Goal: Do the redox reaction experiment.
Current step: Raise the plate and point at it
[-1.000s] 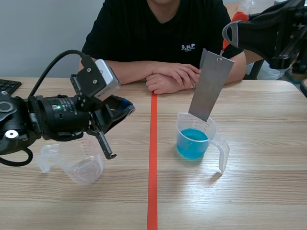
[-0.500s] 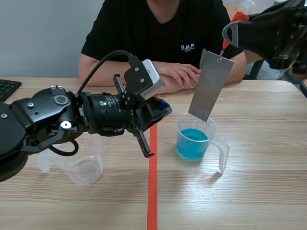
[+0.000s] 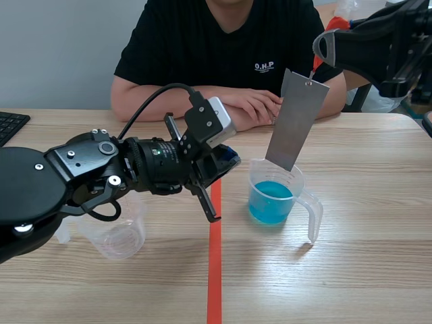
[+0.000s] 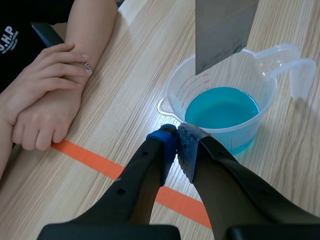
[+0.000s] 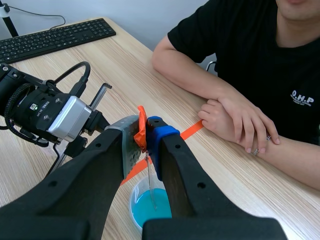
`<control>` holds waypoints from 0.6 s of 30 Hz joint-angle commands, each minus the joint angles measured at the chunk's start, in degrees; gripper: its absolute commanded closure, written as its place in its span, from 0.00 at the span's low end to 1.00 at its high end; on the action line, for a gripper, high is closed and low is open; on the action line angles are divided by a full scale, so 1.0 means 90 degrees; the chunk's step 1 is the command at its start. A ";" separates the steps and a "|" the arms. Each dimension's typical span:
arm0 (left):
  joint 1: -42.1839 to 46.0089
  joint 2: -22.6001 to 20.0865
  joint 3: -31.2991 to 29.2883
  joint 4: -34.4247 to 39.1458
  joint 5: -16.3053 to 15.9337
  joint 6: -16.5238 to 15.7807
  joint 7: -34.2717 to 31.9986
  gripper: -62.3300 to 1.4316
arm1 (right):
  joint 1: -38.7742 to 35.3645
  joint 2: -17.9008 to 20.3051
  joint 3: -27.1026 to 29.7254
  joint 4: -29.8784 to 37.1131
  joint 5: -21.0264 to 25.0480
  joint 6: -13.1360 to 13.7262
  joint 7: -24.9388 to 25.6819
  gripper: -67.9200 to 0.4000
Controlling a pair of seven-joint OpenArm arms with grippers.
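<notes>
Empty cup [image 3: 120,236]: clear, beneath the left arm.
Left gripper [image 4: 175,142]: pinched together on nothing.
Blue-solution cup [image 3: 273,197]: upright, spout just ahead of the left tip.
Metal plate [image 3: 295,121]: hangs tilted over it, seemingly undipped.
Right gripper [image 5: 145,137]: clamped on the plate's orange tag [image 5: 141,124].
Risk: a left-tip nudge could spill solution; the dangling plate may catch the rim.

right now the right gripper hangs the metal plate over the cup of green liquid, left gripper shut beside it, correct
The liquid in the cup is blue, not green, per the left wrist view. Otherwise yes: the right gripper, shut on an orange tag, hangs the metal plate over it, left gripper shut beside.
</notes>
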 commanded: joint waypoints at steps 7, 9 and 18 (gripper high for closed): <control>-0.0180 0.0369 -0.0029 0.0114 -0.0012 0.0000 0.0002 0.90 | 0.0073 0.0068 0.0058 0.0070 0.0073 -0.0022 0.0095 0.97; -0.0180 0.0435 -0.0029 0.0114 -0.0010 0.0002 0.0002 0.90 | 0.0073 0.0068 0.0058 0.0070 0.0073 -0.0022 0.0095 0.97; -0.0180 0.0491 -0.0029 0.0114 0.0080 -0.0022 0.0000 0.90 | 0.0073 0.0068 0.0058 0.0070 0.0073 -0.0022 0.0095 0.97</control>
